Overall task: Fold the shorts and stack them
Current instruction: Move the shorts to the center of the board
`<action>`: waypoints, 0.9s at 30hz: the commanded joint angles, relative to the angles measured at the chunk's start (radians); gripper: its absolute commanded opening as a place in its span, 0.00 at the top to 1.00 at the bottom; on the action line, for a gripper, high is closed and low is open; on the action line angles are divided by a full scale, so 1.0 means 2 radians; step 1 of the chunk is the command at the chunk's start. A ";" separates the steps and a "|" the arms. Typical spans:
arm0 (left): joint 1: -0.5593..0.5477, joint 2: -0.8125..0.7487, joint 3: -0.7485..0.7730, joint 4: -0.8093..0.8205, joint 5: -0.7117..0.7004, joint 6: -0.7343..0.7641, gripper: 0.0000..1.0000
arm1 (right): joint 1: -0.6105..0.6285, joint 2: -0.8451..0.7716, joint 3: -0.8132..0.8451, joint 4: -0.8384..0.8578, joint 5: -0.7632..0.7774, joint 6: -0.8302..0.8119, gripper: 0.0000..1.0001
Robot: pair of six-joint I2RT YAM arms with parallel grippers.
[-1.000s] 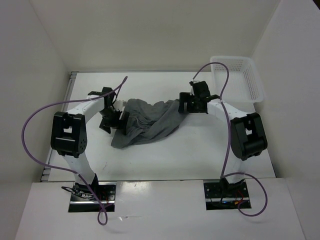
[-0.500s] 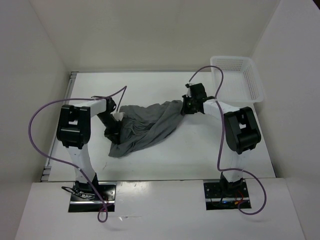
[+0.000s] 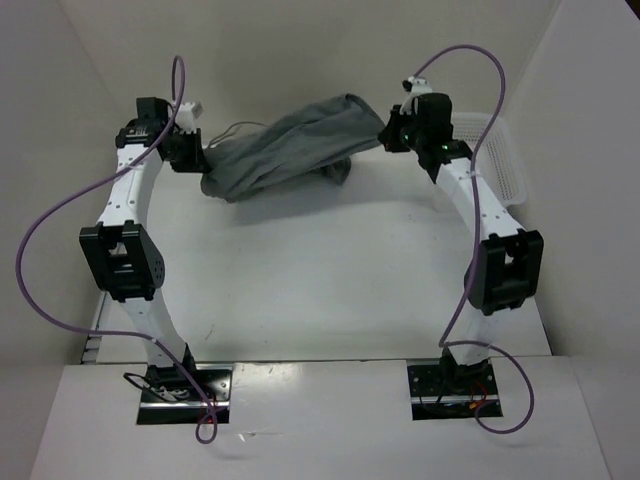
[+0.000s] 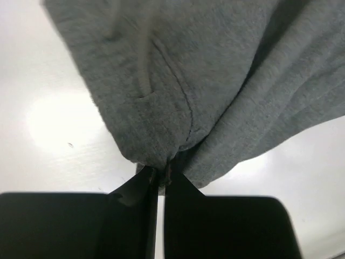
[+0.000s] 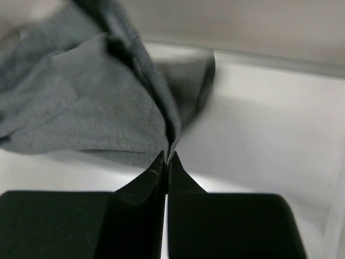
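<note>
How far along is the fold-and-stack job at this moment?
Done: both hands have a grip, the left hand and right hand each pinched shut on an edge of the shorts. In hand: the shorts hang bunched between them, up off the table. Left: spreading flat, every fold, and stacking; no fold shows yet.

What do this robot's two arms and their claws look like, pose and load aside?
The left arm and right arm have slim white links joined by blocky black joint housings. A thin purple cable loops loosely along each, down to a metal base plate. The left claw and right claw are matte black, each with two wedge-shaped fingers tapering to points.
</note>
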 commanded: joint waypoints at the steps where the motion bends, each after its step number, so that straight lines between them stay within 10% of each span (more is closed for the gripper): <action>1: -0.009 0.021 -0.042 -0.037 0.005 0.003 1.00 | 0.001 -0.057 -0.092 -0.041 -0.026 -0.026 1.00; 10: -0.015 0.013 -0.095 -0.063 -0.001 0.003 0.96 | 0.001 -0.147 -0.293 -0.108 -0.133 -0.022 1.00; 14: -0.019 0.007 -0.155 -0.094 -0.022 0.003 0.58 | 0.001 -0.163 -0.349 -0.134 -0.156 -0.017 1.00; 17: -0.019 -0.020 -0.231 -0.094 -0.034 0.003 0.37 | 0.001 -0.176 -0.374 -0.140 -0.148 -0.006 0.73; 18: -0.012 -0.028 -0.249 -0.080 -0.038 0.003 0.32 | 0.001 -0.176 -0.369 -0.140 -0.136 -0.006 0.36; 21: 0.001 -0.061 -0.288 -0.053 -0.043 0.003 0.14 | 0.001 -0.171 -0.349 -0.159 -0.136 -0.014 0.15; 27: 0.005 -0.084 -0.305 -0.053 -0.011 0.003 0.06 | 0.001 -0.167 -0.326 -0.144 -0.078 0.010 0.10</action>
